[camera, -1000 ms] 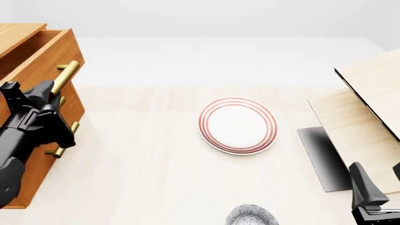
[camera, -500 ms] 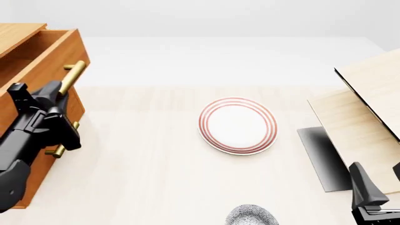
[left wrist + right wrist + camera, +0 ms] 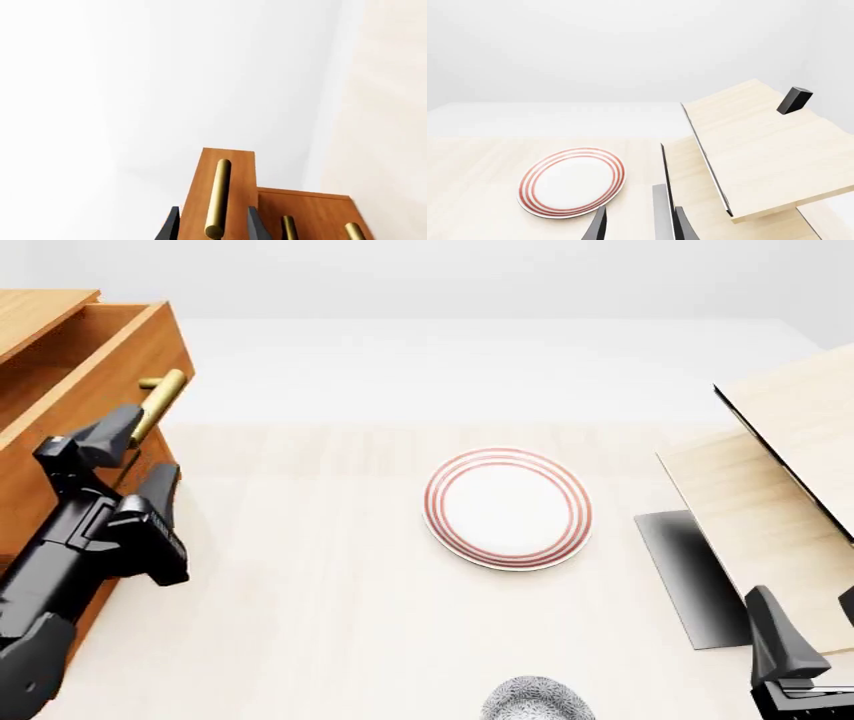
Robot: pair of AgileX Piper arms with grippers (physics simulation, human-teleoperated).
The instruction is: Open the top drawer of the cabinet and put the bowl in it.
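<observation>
Left wrist view, cabinet: my left gripper (image 3: 211, 227) looks along the tall orange-brown wooden cabinet (image 3: 303, 215); its uppermost drawer (image 3: 223, 187) juts out past the two lower brass handles
Left wrist view, handle: the drawer's brass bar handle (image 3: 217, 197) runs between my two dark fingertips (image 3: 172, 227), which stand apart on either side of it, released, not pinching it
Front view, left side: my left gripper (image 3: 131, 455) sits at the table's left edge against the pulled-out top drawer (image 3: 83, 360); one finger lies by the brass handle (image 3: 158, 400), the other lower, spread apart
Front view, table: a flat white plate with red rings (image 3: 509, 507) lies near the middle of the pale wooden table (image 3: 320, 580); the small blue-grey speckled bowl (image 3: 537, 700) sits at the near edge, half cut off, well apart from the cabinet
Front view, right side: pale light-wood boards (image 3: 774, 490) lean at the right edge; my right gripper (image 3: 801, 665) waits at the near right corner
Right wrist view: my right fingertips (image 3: 599, 225) stand apart, holding nothing, with the ringed plate (image 3: 572, 181) and boards (image 3: 754, 150) ahead
</observation>
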